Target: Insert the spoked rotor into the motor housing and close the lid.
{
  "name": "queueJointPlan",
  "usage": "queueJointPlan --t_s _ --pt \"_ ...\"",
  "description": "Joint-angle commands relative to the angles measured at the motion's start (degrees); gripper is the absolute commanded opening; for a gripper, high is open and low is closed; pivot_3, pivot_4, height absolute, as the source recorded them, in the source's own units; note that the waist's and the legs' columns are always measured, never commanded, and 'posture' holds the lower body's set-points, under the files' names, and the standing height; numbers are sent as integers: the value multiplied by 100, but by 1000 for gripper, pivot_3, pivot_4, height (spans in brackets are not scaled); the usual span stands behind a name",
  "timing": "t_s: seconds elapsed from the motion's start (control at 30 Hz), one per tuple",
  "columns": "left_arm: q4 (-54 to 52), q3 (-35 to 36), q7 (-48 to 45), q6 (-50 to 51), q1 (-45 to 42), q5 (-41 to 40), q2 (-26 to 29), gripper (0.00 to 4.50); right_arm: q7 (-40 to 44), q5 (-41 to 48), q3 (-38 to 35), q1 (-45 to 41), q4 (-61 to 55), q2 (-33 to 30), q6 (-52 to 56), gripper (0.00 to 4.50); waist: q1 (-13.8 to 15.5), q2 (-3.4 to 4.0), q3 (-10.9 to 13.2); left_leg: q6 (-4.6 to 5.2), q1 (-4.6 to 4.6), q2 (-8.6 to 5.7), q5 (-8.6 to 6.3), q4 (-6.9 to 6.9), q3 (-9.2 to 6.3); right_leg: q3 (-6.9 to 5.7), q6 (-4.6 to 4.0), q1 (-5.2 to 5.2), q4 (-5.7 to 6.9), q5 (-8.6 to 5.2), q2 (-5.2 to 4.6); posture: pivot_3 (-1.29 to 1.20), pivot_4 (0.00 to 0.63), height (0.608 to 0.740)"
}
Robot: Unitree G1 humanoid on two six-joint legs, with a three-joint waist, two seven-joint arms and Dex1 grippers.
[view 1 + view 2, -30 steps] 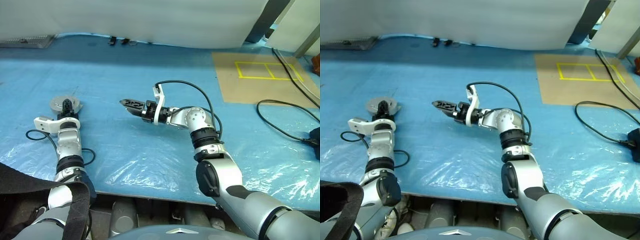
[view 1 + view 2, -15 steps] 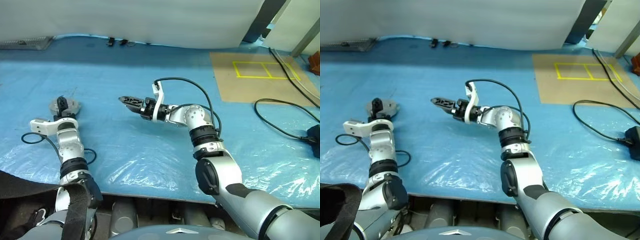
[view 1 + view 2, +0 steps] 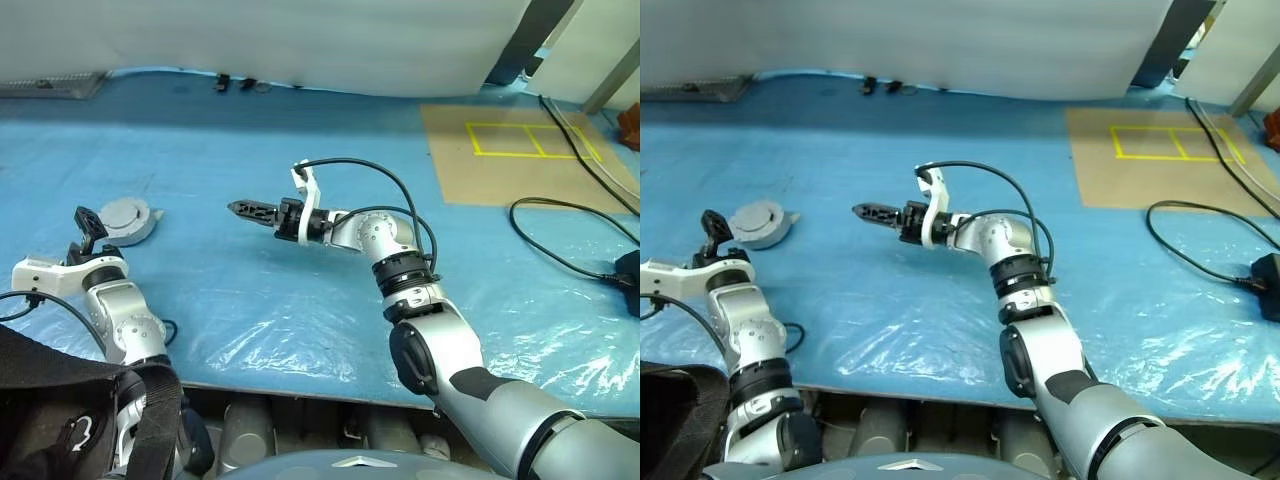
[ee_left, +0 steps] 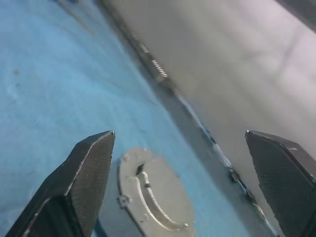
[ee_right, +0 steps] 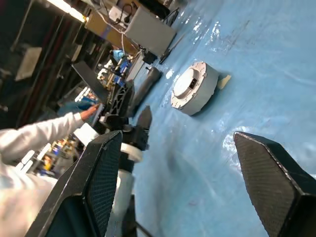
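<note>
The left gripper (image 3: 88, 222) had drawn back off the round silver-grey assembly (image 3: 125, 218) since a second earlier, when its fingers stood right over the disc; it now sat nearer the robot, just beside the disc's near-left edge and clear of it. Its fingers (image 4: 84, 177) were spread wide with nothing between them, and past them the left wrist view showed the disc's flat top with a raised arc and a small dark slot. The right gripper (image 3: 243, 209) had stayed roughly where it was above the blue plastic sheet (image 3: 300, 300), well apart from the disc and pointing toward it, though it had rolled a little. Its fingers (image 5: 103, 163) were likewise held apart and empty.

The assembly lay flat on the sheet toward the robot's left. It read as a closed stack: a smooth silver top on a thicker round body (image 5: 193, 89), with no copper windings or black-rimmed rotor showing. Whether the top piece was the lid seated fully on the motor housing could not be told from these views. A person's sleeve (image 5: 34, 138) showed at the far side in the right wrist view.

By that reading, the closing step looked done and the hand was releasing. The next move probably called only for checking that the lid sat flush, and pressing it down if not.
</note>
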Motion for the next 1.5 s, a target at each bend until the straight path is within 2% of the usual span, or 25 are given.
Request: queueJointPlan --t_s 0.03,0.2,0.33,0.37,0.47,0.57,0.73,1.0,1.17,1.33,1.5 --pt "-864 -506 -687 319 446 225 324 4430 198 -271 374 331 -1027 -50 -734 3772 7 -1 1 0 0 1 0 -2 0 0 0 0 -2 0 0 0 150 740" --pt "-1816 -1526 -1730 558 1250 1066 1081 4430 544 -806 826 1120 -2016 -569 -1935 3772 8 -9 1 1 2 -6 0 -8 0 1 5 1 -9 -1 -12 0 150 740" --pt "-2365 -1894 -1957 685 1758 1347 1315 4430 1033 -1226 1310 1389 -2224 -1187 -2400 3772 -45 -7 2 2 12 -14 -1 -14 3 9 9 4 -14 -3 -20 0 150 740" --pt "-2448 -1953 -2034 736 1830 1379 1366 4474 1108 -1280 1357 1420 -2177 -1272 -2517 3937 -72 -7 2 1 12 -12 -1 -15 4 8 9 4 -14 -3 -19 0 150 740" --pt "-2570 -2113 -2307 905 1966 1529 1619 4500 1232 -1419 1406 1505 -2016 -1499 -2721 4456 -146 -6 2 2 13 -11 -1 -17 6 6 6 2 -12 -4 -12 0 150 740" --pt "-2620 -2255 -2624 1060 1961 1528 1843 4500 1426 -1454 1410 1665 -2046 -1745 -2837 4456 -151 -6 2 3 17 -11 -1 -16 6 11 4 3 -12 -4 -5 0 150 740" --pt "-2777 -2517 -2940 1517 1780 1511 2114 4500 1274 -1577 1196 1710 -1791 -1993 -2998 4456 -147 -5 3 3 16 -12 -1 -16 8 16 3 3 -13 -3 -6 0 150 740" --pt "-2697 -2959 -2942 1588 1474 1760 1800 4500 1216 -1696 1038 1452 -1024 -1933 -3172 4456 -168 -2 2 4 19 -12 -1 -6 12 21 -1 3 -1 -2 -6 0 150 740" --pt "-2532 -3102 -2856 1379 1430 2029 1527 4500 1550 -1746 1102 1483 -1441 -2256 -3054 4456 -168 -1 3 5 17 -12 -1 -7 11 20 -3 2 -1 -2 -1 0 150 740" --pt "-2351 -3281 -2712 1222 1280 2356 1211 4500 1455 -1870 819 1268 -655 -2446 -3402 4456 -143 -1 3 7 18 -12 -1 2 10 20 -3 7 1 -1 -4 0 150 740" --pt "-2048 -3306 -2773 1031 1396 2511 1147 4500 1470 -1811 702 1158 -680 -2456 -3367 4456 -187 3 3 8 21 -13 -1 5 11 20 -7 6 8 1 1 0 150 740"
